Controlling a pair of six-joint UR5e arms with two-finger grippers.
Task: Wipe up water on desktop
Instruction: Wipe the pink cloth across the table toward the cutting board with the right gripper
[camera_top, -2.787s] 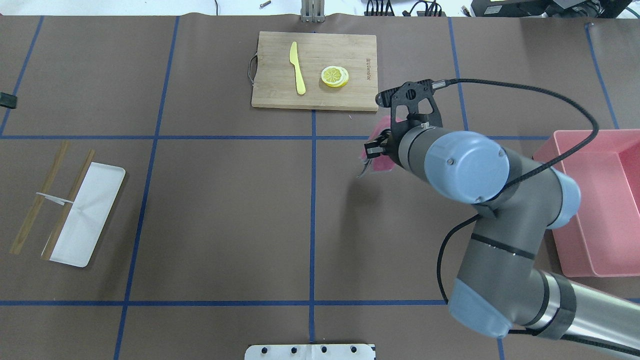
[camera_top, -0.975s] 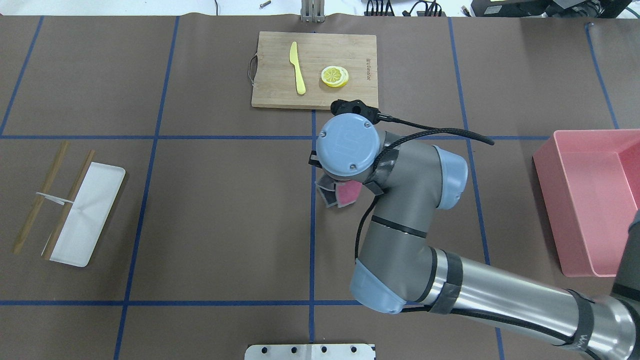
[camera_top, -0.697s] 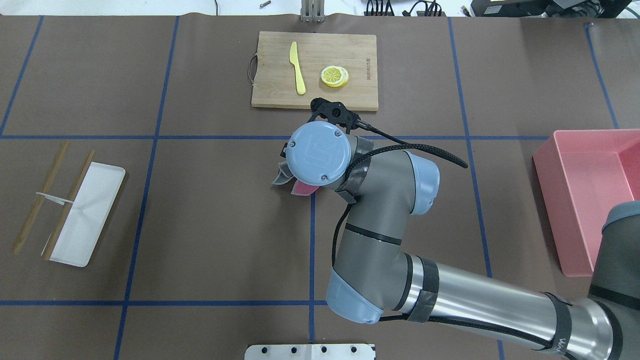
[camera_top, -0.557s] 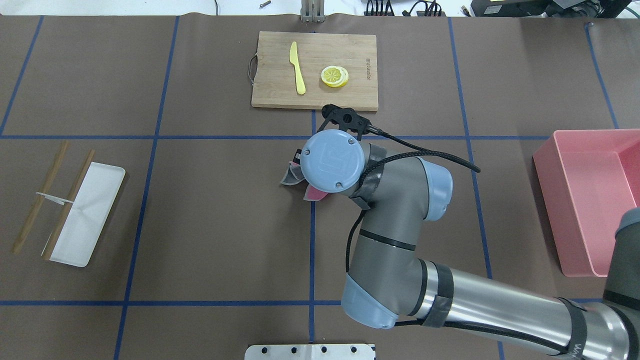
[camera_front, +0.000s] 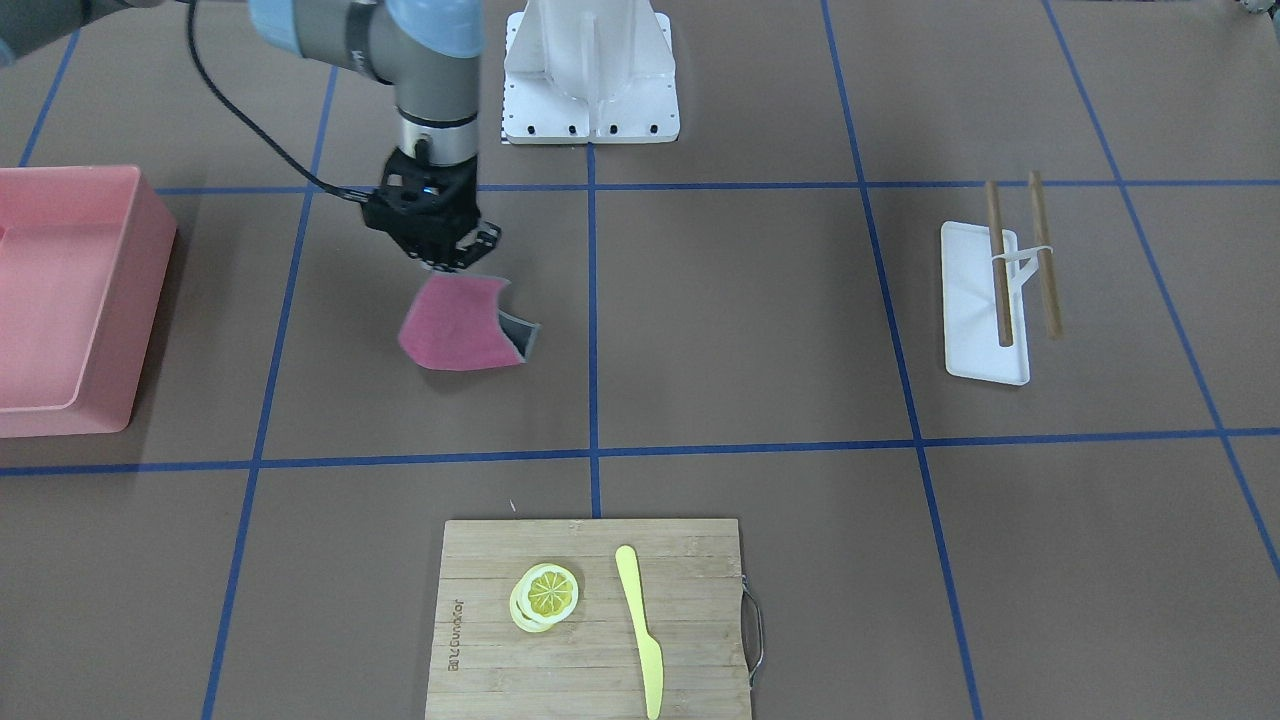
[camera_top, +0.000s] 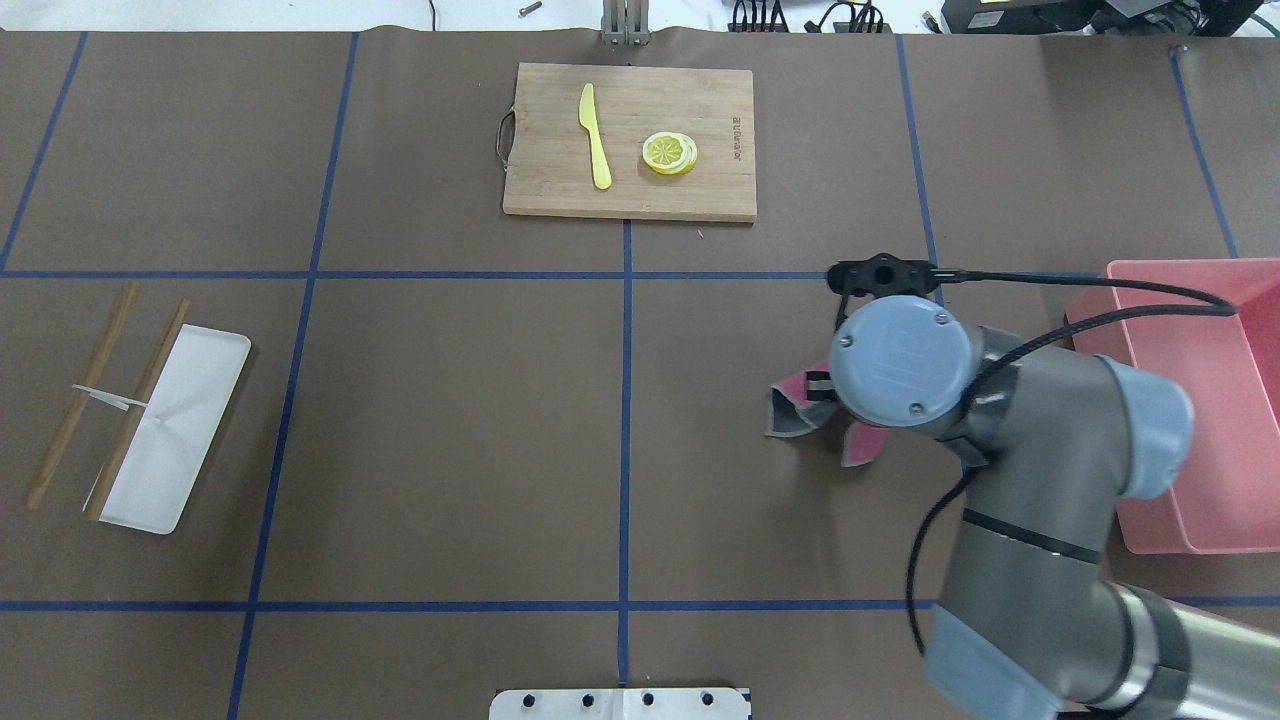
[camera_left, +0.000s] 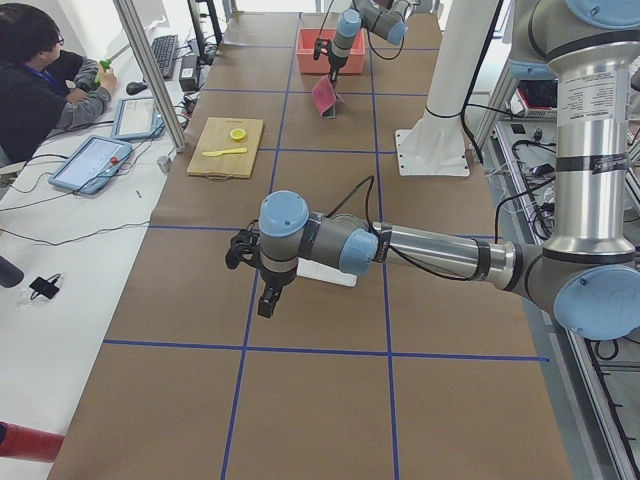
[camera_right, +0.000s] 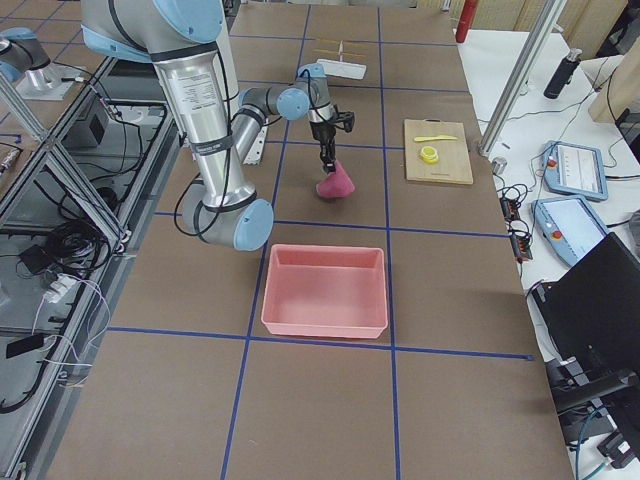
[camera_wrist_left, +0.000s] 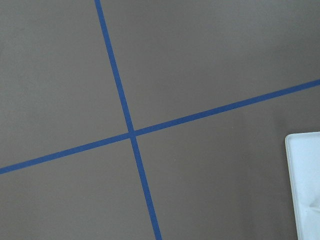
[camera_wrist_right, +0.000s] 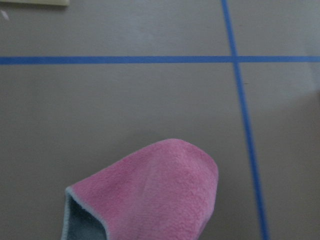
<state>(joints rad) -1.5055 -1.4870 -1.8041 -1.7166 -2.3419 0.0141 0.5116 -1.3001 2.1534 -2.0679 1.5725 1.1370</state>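
The desktop (camera_top: 450, 430) is matte brown with blue tape lines; I make out no water on it. My right gripper (camera_front: 446, 262) points down and is shut on the top edge of a pink cloth (camera_front: 455, 335) with a grey underside. The cloth hangs from it above the desktop right of the centre line. In the overhead view the wrist hides the gripper, and cloth corners (camera_top: 797, 412) stick out. The right wrist view shows the cloth (camera_wrist_right: 155, 195) close up. My left gripper (camera_left: 268, 303) hovers high near the white tray; I cannot tell its state.
A pink bin (camera_top: 1190, 400) stands at the right edge, close to the right arm's elbow. A bamboo cutting board (camera_top: 560, 180) with a yellow knife (camera_top: 595, 135) and lemon slices (camera_top: 669, 152) lies at the back. A white tray (camera_top: 190, 400) with chopsticks (camera_top: 75, 420) lies at the left.
The right gripper swept the cloth left across the centre tape line, then back to the right toward the pink bin. The cloth stays in its grip.
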